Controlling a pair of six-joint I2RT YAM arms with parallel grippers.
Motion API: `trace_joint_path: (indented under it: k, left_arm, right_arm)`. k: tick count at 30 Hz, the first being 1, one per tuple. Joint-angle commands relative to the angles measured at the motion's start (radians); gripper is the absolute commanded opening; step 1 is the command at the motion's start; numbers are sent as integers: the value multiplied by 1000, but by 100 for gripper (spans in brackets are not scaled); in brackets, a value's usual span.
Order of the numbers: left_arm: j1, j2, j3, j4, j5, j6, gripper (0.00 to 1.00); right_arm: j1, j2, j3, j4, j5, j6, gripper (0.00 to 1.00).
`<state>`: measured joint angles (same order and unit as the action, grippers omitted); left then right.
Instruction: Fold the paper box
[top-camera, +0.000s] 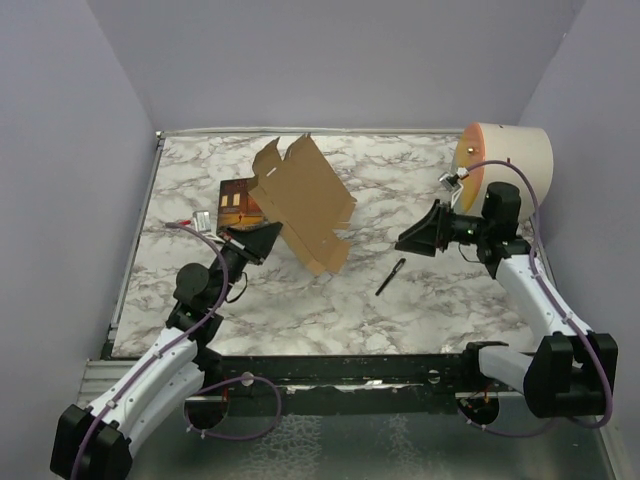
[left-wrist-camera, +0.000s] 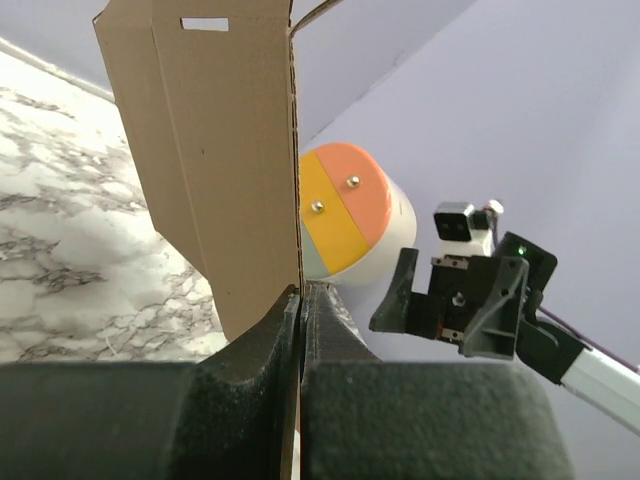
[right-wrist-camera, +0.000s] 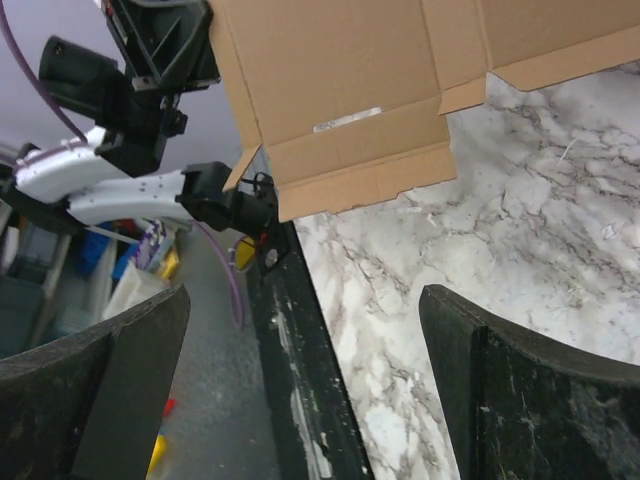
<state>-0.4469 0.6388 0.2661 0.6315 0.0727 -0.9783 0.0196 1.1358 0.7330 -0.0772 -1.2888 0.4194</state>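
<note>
Over the marble surface (top-camera: 450, 300), left of centre, the paper box (top-camera: 305, 200) is an unfolded sheet held up at a tilt. The left gripper (left-wrist-camera: 300, 305) is clamped tight on its edge. The right gripper (right-wrist-camera: 300, 380) gapes wide, holding nothing, apart from the sheet.

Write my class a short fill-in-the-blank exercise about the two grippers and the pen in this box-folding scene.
1. The left gripper is ___ on the paper box at its edge.
2. The right gripper is ___ and holds nothing.
3. The black pen lies on the table, nearer the ___ gripper.
Missing words: shut; open; right.
</note>
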Motion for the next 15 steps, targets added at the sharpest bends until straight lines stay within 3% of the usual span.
trace_joint_path:
  k: [1,6,15]
  left_arm:
    - [-31,11,66,86,57,97,0]
    - [-62,38,111,131,93,159,0]
    - [-141,127,188,259,142,177,0]
  right_arm:
    - [9,28,21,91,67,243,99]
    - [9,47,-15,149,121,451,99]
    - [11,87,1,300,161,628,97]
